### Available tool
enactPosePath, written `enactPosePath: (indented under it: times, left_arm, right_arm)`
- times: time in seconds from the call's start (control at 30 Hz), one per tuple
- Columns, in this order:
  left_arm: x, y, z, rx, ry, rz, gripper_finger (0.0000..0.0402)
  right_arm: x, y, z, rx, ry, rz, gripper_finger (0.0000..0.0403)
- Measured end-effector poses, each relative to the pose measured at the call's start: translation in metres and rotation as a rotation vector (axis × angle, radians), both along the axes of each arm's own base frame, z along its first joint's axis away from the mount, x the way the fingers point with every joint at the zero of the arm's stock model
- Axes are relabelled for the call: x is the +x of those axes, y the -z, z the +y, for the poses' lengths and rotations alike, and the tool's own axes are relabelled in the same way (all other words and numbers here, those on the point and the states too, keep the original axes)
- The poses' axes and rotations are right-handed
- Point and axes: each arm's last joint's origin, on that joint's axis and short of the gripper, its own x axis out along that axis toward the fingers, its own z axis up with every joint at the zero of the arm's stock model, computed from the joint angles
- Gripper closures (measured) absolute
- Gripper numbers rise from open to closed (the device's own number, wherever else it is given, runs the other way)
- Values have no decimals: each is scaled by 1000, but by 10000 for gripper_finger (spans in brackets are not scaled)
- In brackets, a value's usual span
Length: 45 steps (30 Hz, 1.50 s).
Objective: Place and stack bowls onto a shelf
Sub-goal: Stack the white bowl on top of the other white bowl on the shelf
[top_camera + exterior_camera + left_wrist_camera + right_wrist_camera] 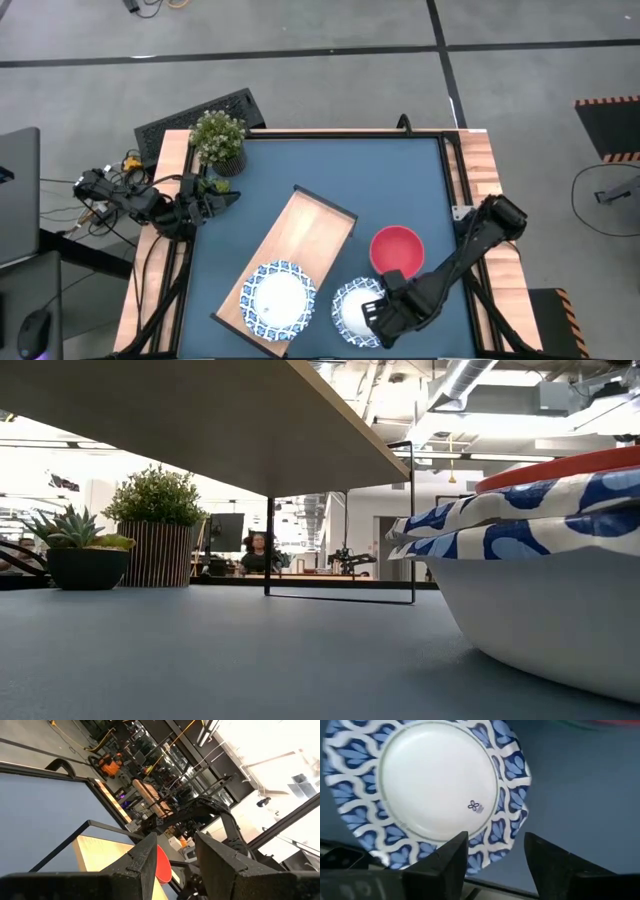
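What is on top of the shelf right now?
One blue-and-white bowl sits on the shelf at its near end; the rest of the board is bare wood. Whether another bowl is nested under it cannot be seen. Two nested patterned bowls and the red bowl sit on the tabletop.

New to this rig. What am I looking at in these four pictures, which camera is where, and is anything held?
Two dark robot arms work at a blue table. One camera looks straight down, one sits at tabletop height, and one rides on each wrist. A wooden shelf carries one blue-and-white bowl. Two more patterned bowls, nested, and a red bowl sit on the table. The right gripper hovers open over the nested patterned bowls, holding nothing. The left gripper waits by the potted plants, also empty.
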Motion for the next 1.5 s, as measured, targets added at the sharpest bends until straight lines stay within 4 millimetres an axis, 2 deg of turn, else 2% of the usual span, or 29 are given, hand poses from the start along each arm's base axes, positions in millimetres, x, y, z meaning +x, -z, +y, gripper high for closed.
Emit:
enactPosePath:
  times: [0.17,0.5,0.87,1.07,1.5]
  left_arm:
    - [0,0,0,-1,0,0,281]
    - [0,0,0,-4,1,-1,281]
    - [0,0,0,2,0,5,281]
    - [0,1,0,2,-2,6,281]
    - [1,4,0,-2,-16,34,281]
  right_arm:
    - [0,13,-8,-15,-8,27,198]
    - [3,36,-11,32,-20,-3,201]
    - [3,37,-11,30,-20,-1,250]
    - [5,25,-10,24,-20,5,247]
    - [12,25,-24,-10,-43,20,241]
